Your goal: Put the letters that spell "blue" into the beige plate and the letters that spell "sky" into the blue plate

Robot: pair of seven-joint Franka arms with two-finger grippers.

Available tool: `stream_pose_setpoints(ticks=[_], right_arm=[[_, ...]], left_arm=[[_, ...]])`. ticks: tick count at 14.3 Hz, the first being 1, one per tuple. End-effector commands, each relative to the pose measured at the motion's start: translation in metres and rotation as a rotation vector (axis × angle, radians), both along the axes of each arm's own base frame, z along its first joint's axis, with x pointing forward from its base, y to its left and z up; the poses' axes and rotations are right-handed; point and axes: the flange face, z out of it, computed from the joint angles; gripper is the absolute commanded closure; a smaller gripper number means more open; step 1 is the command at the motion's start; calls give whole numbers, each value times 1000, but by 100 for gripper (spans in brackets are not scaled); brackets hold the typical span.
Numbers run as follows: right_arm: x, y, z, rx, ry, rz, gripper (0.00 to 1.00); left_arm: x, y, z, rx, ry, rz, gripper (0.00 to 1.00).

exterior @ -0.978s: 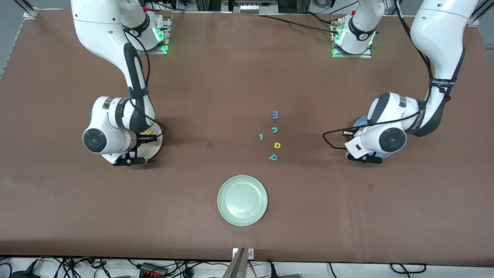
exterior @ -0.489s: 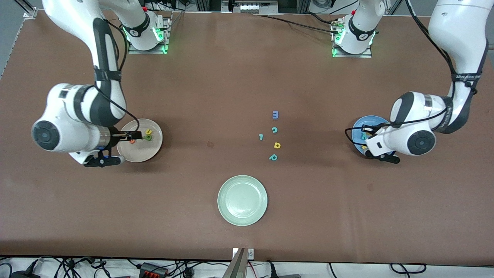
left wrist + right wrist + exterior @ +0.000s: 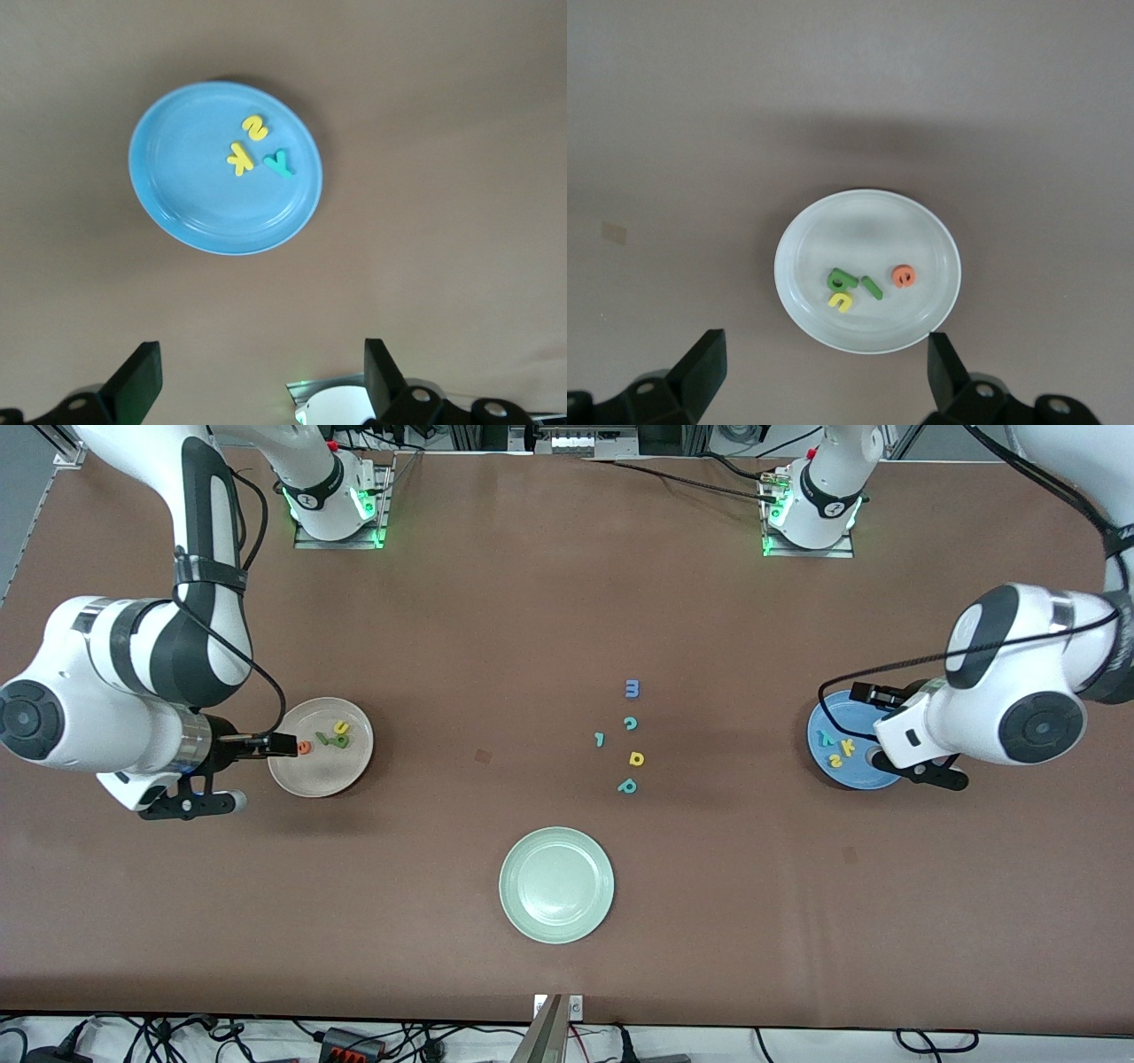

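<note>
the right gripper [image 3: 824,367] is hanging over the bare table just off the beige plate [image 3: 345,775], at the right arm's end of the table; its fingers are standing wide apart with nothing between them. the beige plate is carrying all four letters of "blue": the orange e [image 3: 304,747] is lying nearest the plate's edge toward the right arm's end, the thin green l [image 3: 322,738] is lying beside it toward the pale green plate's end, the green b [image 3: 340,741] is sitting next to that, and the yellow u [image 3: 340,727] is touching the b, farther from the front camera.

toward the middle, the pale green plate [image 3: 514,903] is sitting empty, nearest the front camera. farther from the camera than this plate, a loose cluster is lying on the table: a teal p [image 3: 627,786], a yellow d-like letter [image 3: 636,758], a small teal piece [image 3: 600,739], a teal c [image 3: 630,724] and a blue m [image 3: 632,688] (each apart from the others).

at the left arm's end, the blue plate [image 3: 819,731] is holding the teal y [image 3: 826,737], the yellow k [image 3: 848,747] and the yellow s [image 3: 834,760], close together. the left gripper [image 3: 261,376] is hanging released over the table just off that plate
</note>
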Motion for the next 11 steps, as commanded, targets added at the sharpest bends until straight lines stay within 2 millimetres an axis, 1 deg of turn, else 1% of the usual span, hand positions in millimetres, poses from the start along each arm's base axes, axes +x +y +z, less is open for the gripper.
stream_pose_setpoints(ticks=[1,3,4,5,6,7,8,9,11], right_arm=[[7,1,11,17,-21,-1,0],[7,8,15,20,-35,4,0],[6,12,25,32,-55,14,0],[7,5,34,24,-71,-17,0],[5,1,43,2,-76,-52,0],[2,2,52,-21,-82,-73,0],[0,-4,63,-49,-93,-90,0],[-3,-11,75,-68,-105,-90,0],[-9,-33,101,-81,-134,-87,0]], left_arm=[[13,2,76,-7,-75,8,0],[12,7,110,-33,-136,18,0],[11,6,128,-60,-198,31,0],[13,10,137,-57,-255,51,0],[5,13,152,-19,-322,80,0],[-10,18,165,-31,-370,109,0],[-26,26,173,-67,-417,141,0],[-36,25,176,-78,-465,146,0],[-51,25,170,-90,-505,159,0]])
